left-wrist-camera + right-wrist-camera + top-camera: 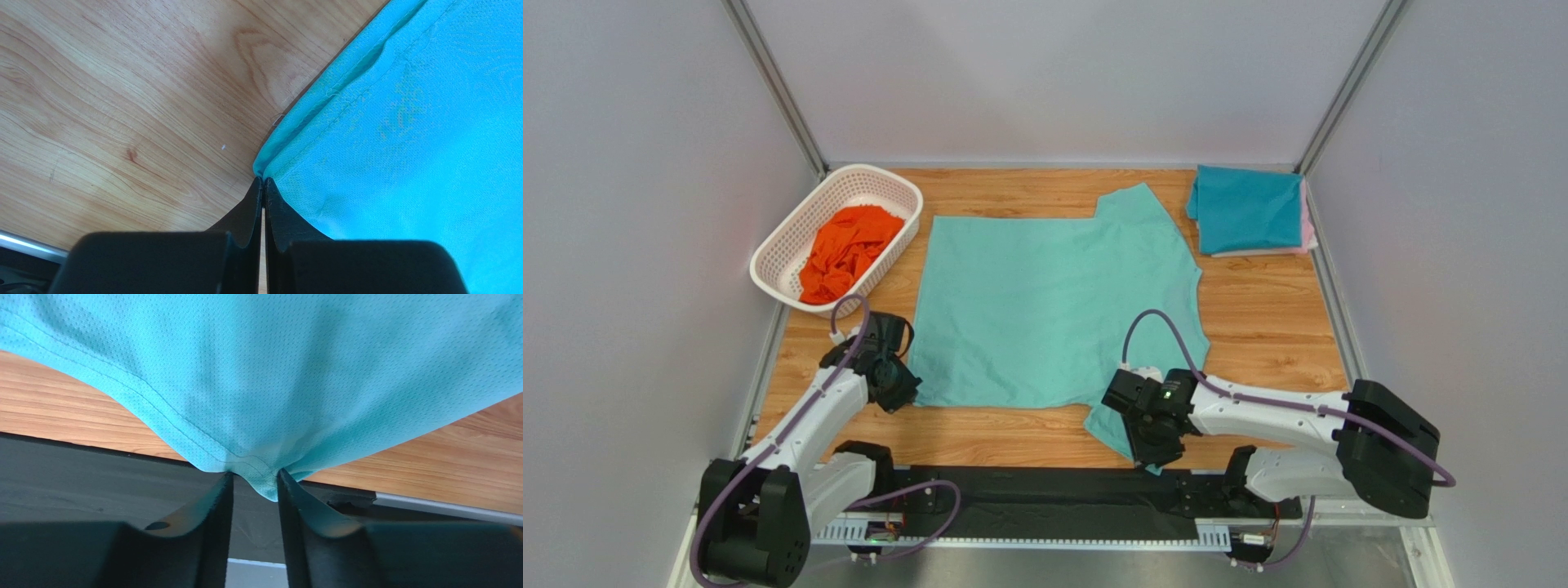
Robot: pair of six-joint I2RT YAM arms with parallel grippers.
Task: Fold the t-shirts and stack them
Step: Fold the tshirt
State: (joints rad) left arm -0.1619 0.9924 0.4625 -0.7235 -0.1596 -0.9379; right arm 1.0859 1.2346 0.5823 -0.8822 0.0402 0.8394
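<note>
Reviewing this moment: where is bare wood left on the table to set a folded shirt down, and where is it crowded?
Bare wood lies right of the mint-green shirt, below the folded teal shirt. Narrow strips run along the far edge and between the mint-green shirt and the basket. The near edge is crowded: left pincer and right pincer both work there.

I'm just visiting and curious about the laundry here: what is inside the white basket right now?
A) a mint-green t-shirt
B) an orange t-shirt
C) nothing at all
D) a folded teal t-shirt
B: the top view shows a crumpled orange t-shirt lying in the white perforated basket, while the mint-green t-shirt is spread on the table and the folded teal t-shirt sits at the far right.
</note>
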